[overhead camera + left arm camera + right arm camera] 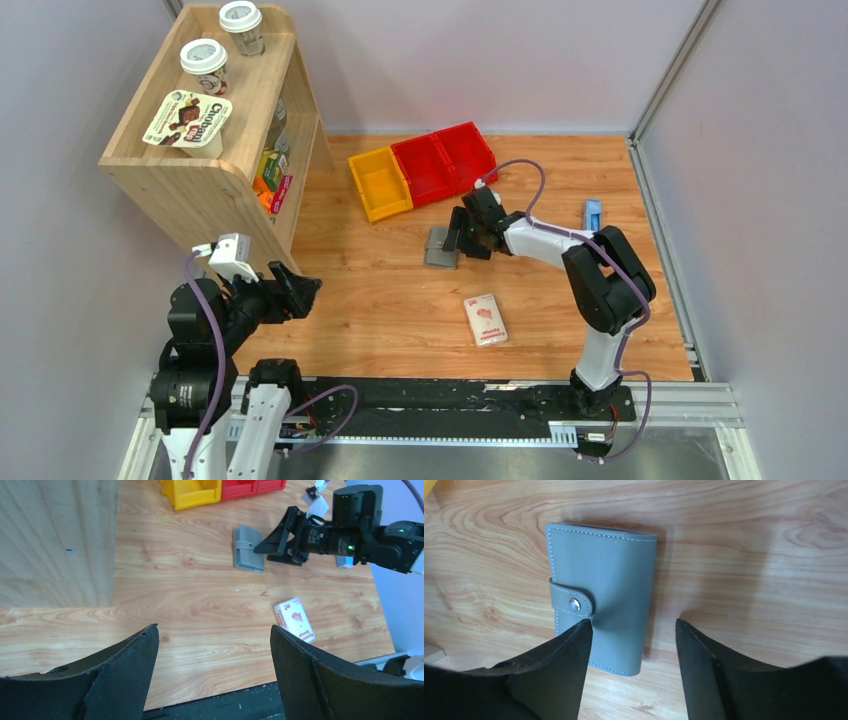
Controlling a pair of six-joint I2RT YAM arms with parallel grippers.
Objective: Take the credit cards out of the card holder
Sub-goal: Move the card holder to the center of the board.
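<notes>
Plainly, wooden table (400,300), grey walls (760,150); left pincer (213,628) spread, right pincer (632,622) spread over card holder (609,570).

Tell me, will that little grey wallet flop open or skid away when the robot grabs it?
The card holder probably stays shut, since its snap tab looks fastened. Lying flat on the smooth wooden table, it would likely slide rather than tip if nudged. Its stitched cover looks soft, so it may bend slightly.

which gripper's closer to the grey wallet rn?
Right. The right gripper hovers at the edge of the wallet, its open jaws straddling that edge. The left gripper is far off, at the table's near left beside the wooden shelf.
</notes>
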